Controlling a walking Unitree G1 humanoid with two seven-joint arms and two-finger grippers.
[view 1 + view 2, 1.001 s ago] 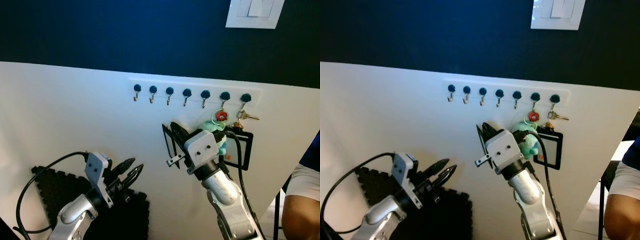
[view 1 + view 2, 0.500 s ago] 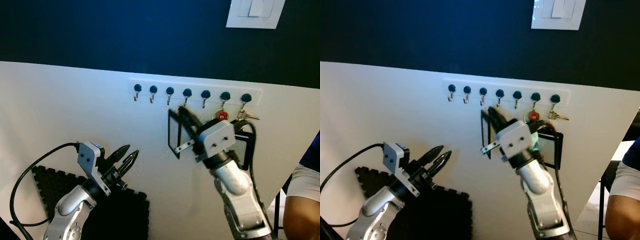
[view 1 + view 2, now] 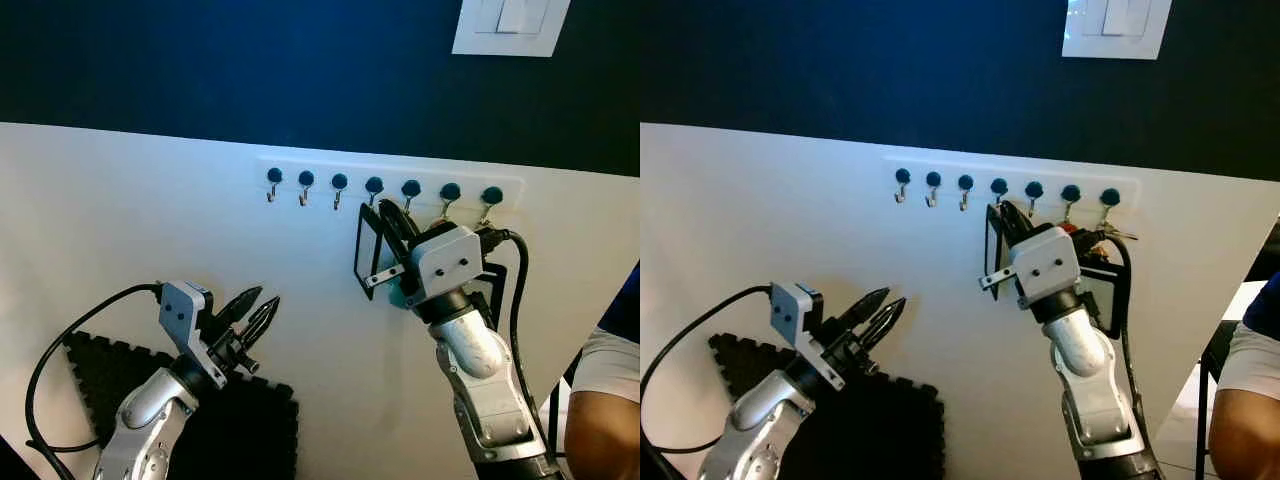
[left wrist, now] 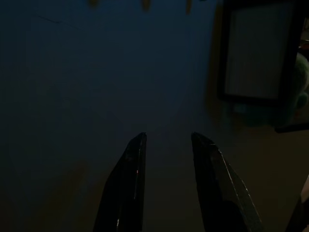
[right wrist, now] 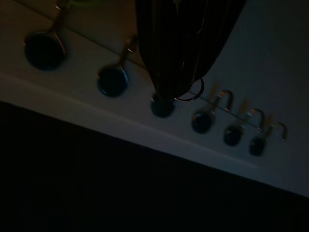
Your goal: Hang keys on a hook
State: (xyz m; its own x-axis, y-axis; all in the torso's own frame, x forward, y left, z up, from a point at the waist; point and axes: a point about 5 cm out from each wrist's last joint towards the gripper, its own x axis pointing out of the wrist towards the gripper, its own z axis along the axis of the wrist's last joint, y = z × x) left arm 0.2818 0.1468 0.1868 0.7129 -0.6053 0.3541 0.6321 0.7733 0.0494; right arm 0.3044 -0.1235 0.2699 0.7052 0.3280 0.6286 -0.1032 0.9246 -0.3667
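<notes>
On the white wall [image 3: 120, 220], the right gripper [image 3: 392, 215] pinched a key ring [image 5: 190, 94] at the hooks [image 3: 374, 186]; the left gripper [image 3: 258, 312] hung parted, lower left.

Our right gripper [image 3: 392, 212] risen from below hook row [image 3: 380, 187] to just under it, fingers closed on key ring [image 5: 189, 94] near fourth hook. Black-framed card [image 3: 368, 250] swung up alongside. Our left gripper [image 3: 255, 310] raised slightly.
</notes>
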